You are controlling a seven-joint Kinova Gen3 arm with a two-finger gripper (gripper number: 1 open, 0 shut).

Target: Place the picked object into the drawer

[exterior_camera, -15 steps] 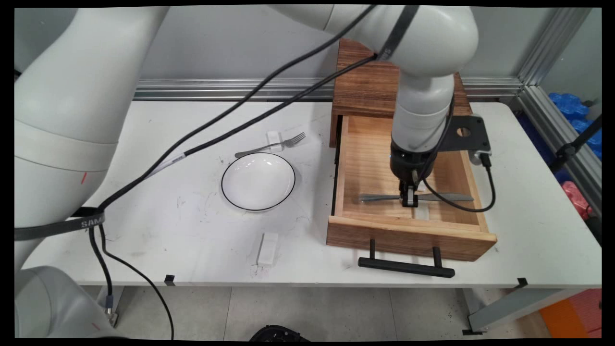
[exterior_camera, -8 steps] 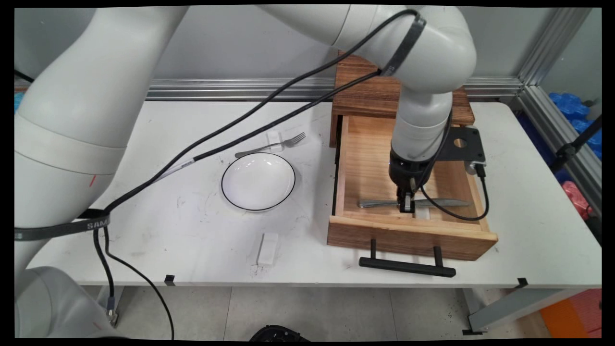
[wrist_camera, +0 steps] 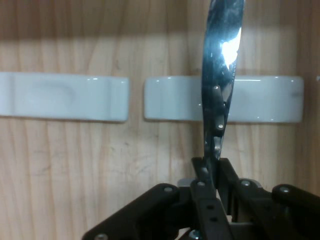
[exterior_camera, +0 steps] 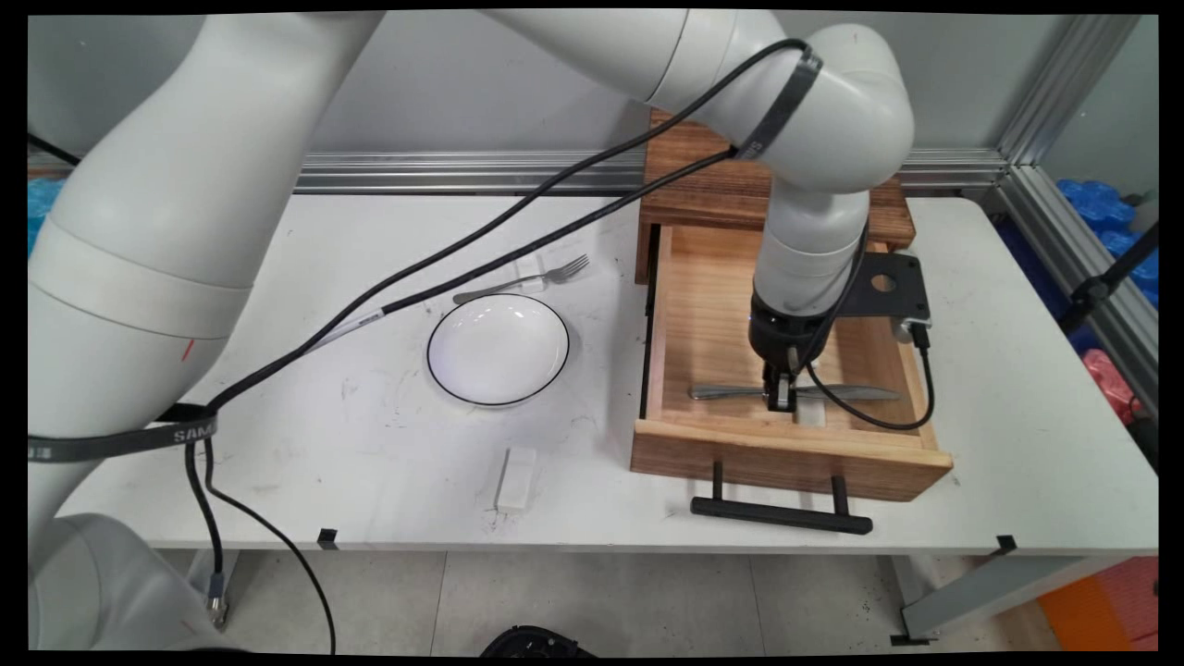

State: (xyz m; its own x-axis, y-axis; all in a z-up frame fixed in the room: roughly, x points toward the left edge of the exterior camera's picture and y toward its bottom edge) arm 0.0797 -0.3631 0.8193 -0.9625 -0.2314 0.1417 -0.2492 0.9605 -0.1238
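Claw pinching knife inside open wooden drawer.

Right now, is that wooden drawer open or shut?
Open: the drawer sticks out from its cabinet, knife visible inside.

White arm; black cables

Only the letters "SAM" can be read, on a dark strap round the cables.
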